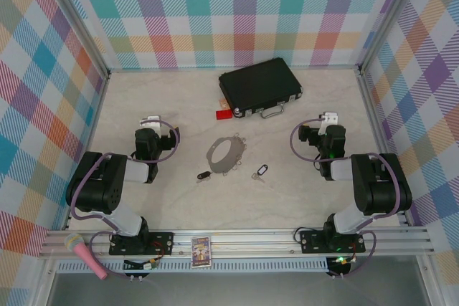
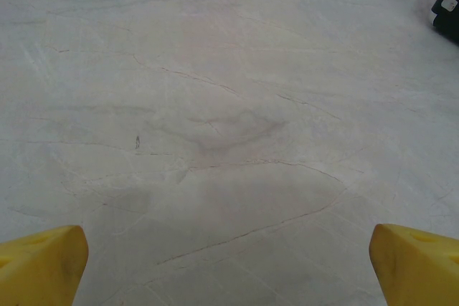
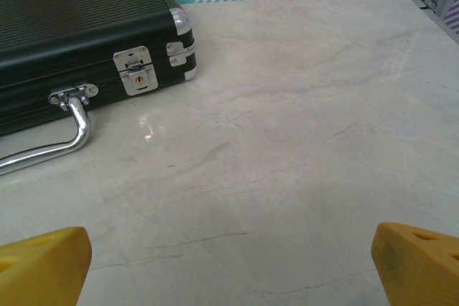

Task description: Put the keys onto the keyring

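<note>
1. The keyring (image 1: 226, 154) lies flat on the pale marble table (image 1: 172, 198), roughly midway between the two arms, seen from the top camera.
2. The black-headed key (image 1: 204, 175) lies just off the ring's near-left edge. The black-looped key (image 1: 259, 173) lies near its near-right side. Both rest on the table, apart from the ring.
3. Beyond the ring sits a closed black case (image 1: 259, 87), with a small red tag (image 1: 224, 114) at its near-left corner.
4. The right wrist camera brings out the case (image 3: 79, 19) in detail the top one lacks: a silver latch (image 3: 136, 77) and a curved silver handle (image 3: 50, 141).
5. The left gripper (image 1: 149, 121) sits left of the ring. In its wrist view its yellow fingertips (image 2: 39, 263) are spread wide over bare marble, gripping nothing.
6. The right gripper (image 1: 328, 118) sits right of the ring. Its fingertips (image 3: 419, 259) are likewise wide apart and empty, with the case ahead to the left.
</note>
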`<state>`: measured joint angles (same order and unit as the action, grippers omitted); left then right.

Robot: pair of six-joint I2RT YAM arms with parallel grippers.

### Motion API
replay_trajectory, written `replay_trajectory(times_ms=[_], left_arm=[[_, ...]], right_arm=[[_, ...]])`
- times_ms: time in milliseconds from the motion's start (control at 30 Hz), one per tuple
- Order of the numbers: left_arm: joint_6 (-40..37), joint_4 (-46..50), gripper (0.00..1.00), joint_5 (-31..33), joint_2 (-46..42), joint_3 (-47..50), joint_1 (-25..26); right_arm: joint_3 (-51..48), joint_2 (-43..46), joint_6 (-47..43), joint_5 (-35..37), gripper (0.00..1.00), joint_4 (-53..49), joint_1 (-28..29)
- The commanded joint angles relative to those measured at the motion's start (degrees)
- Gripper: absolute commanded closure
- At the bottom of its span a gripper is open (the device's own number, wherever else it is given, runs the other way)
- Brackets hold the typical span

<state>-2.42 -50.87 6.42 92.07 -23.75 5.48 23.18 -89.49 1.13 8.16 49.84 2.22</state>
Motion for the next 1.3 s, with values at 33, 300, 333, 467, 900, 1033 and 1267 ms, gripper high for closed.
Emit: replay_trajectory(times_ms=[33,300,333,467,900,1033,1267], left_arm=[[-0.38,0.95,0.00,-1.12,-1.33,0.28,-0.88],[-0.36,0.77,0.00,-1.14,-1.45,0.41,-0.90],[-0.39,0.65,0.00,-0.95,-1.57,0.41,-0.90],[1.88,13.01,0.00,5.08,-8.03,-3.74,-0.90],[31.21,54.09,0.02,3.81,-30.22,-16.63,-0.65],[33.35,50.33,0.05,-1.84,-34.91,-10.73,4.24],[30.73,51.40,0.17,2.97,-35.40,-6.53,20.45]], right_arm=[[-0.68,1.34,0.81,0.38,0.01,0.05,0.15],[-0.67,1.38,0.82,0.32,0.01,0.11,0.15],[-0.91,1.49,0.57,0.49,0.01,0.40,0.15],[-3.18,6.26,0.29,2.37,0.01,1.41,0.64],[5.98,39.11,28.35,-3.19,0.01,-35.39,1.03],[7.27,38.42,31.31,-13.43,0.01,-37.75,1.12],[6.56,35.30,36.28,-22.46,0.01,-35.37,6.04]])
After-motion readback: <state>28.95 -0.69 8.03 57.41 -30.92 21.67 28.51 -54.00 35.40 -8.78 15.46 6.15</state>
